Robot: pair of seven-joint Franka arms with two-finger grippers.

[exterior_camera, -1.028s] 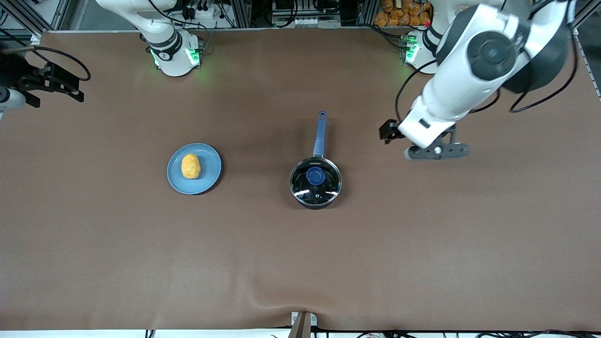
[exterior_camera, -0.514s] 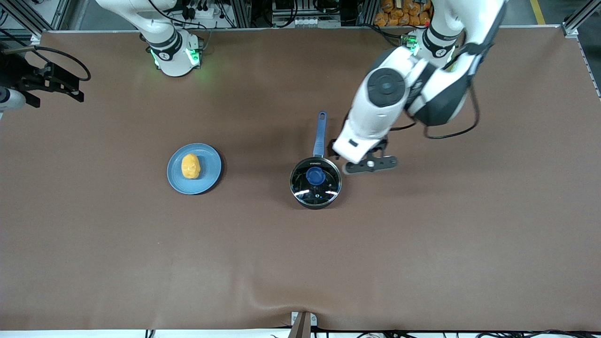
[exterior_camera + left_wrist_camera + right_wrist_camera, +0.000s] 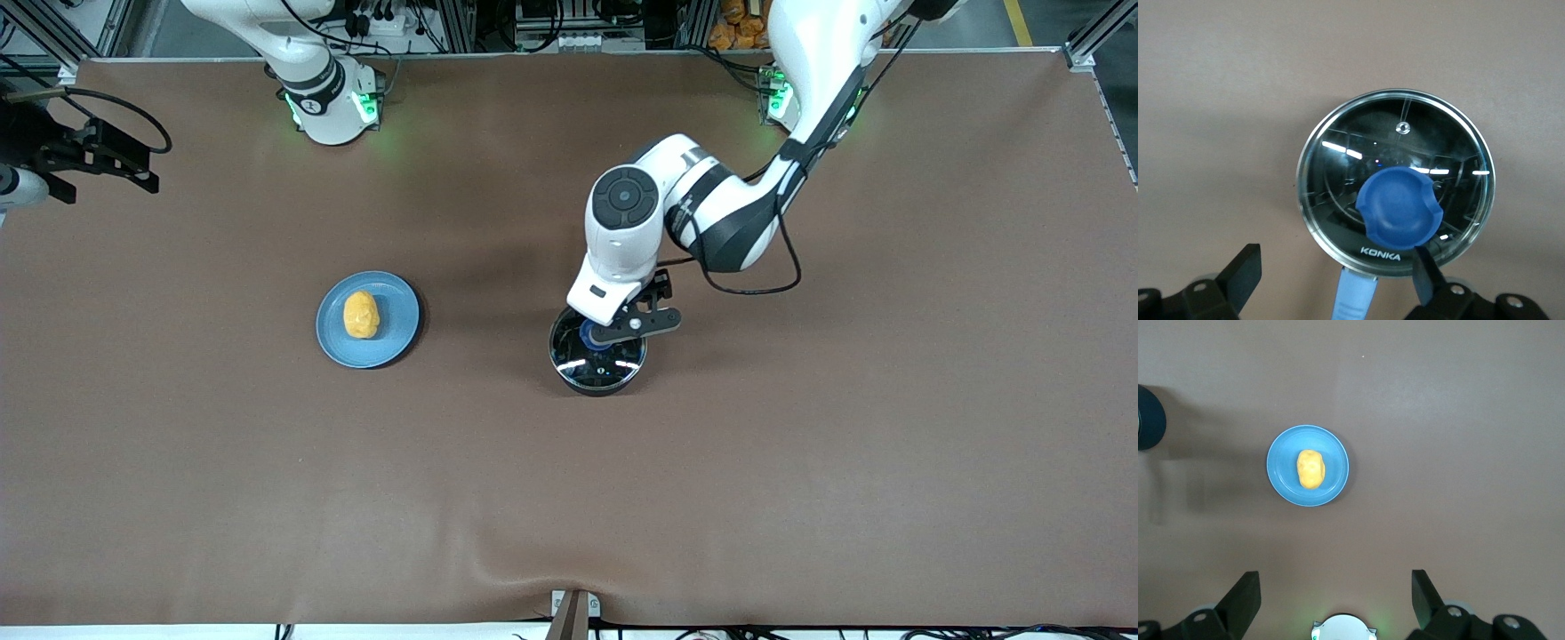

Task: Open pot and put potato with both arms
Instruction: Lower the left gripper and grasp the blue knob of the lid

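Pot, small, black, under a round glass lid point(image 3: 1395, 200) with blue knob point(image 3: 592, 334), sits mid-table beneath my wide-open left gripper point(image 3: 1335, 273), while the yellow-orange potato point(image 3: 361, 315) lies on the light-blue plate point(image 3: 400, 311), my right gripper point(image 3: 1335, 599) wide high above.

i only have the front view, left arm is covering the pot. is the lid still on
Observer: Yes. The left wrist view shows the glass lid seated on the pot.
Operator: left gripper closed on the knob yet
Observer: No. The left gripper is open above the blue knob, not touching it.
Operator: right gripper, cant see it
Observer: The right gripper is open, high over the potato on its blue plate.
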